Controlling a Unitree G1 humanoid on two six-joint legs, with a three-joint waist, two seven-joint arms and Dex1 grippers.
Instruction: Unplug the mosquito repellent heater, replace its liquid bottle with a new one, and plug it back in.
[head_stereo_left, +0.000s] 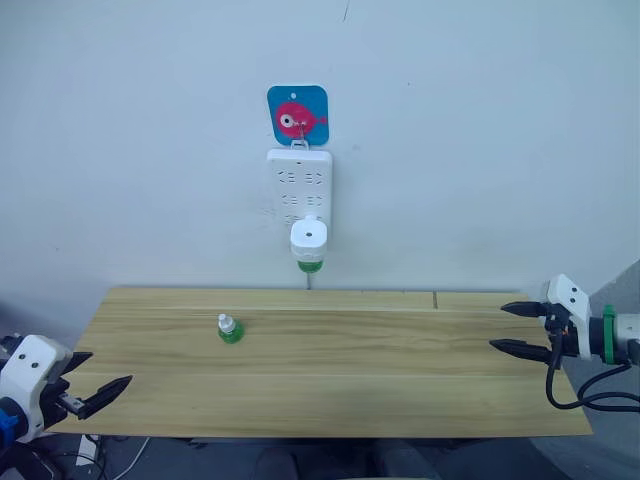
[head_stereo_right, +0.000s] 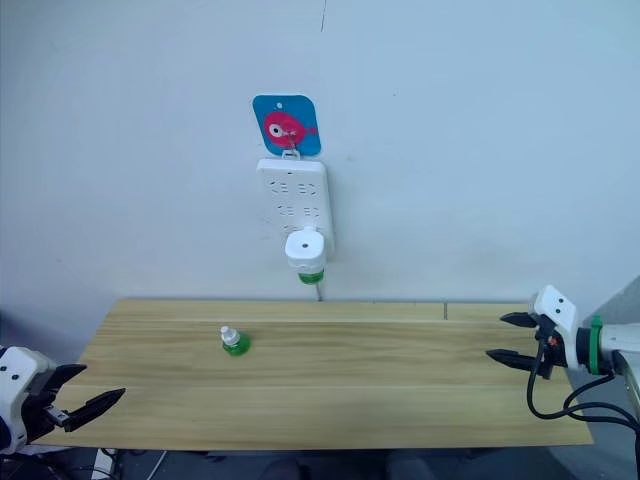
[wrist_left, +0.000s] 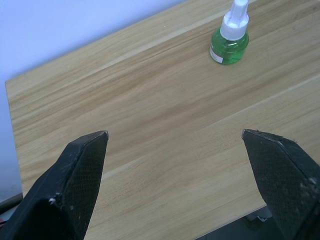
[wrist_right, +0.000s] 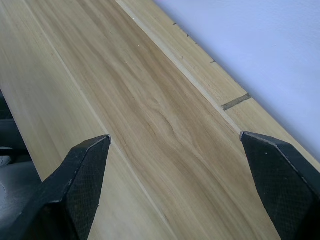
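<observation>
The white mosquito repellent heater (head_stereo_left: 310, 238) is plugged into the bottom of a white power strip (head_stereo_left: 299, 190) on the wall, with a green liquid bottle (head_stereo_left: 310, 265) hanging under it. A second green bottle with a white cap (head_stereo_left: 230, 328) (wrist_left: 230, 41) stands upright on the wooden table (head_stereo_left: 400, 380), left of centre. My left gripper (head_stereo_left: 100, 377) hovers open and empty at the table's front left corner. Over the table's right edge, my right gripper (head_stereo_left: 512, 328) is open and empty too.
A blue card with a pink fish (head_stereo_left: 298, 114) hangs above the power strip, and a cord (head_stereo_left: 308, 281) drops from the strip behind the table. A seam (head_stereo_left: 435, 299) crosses the tabletop near its back right.
</observation>
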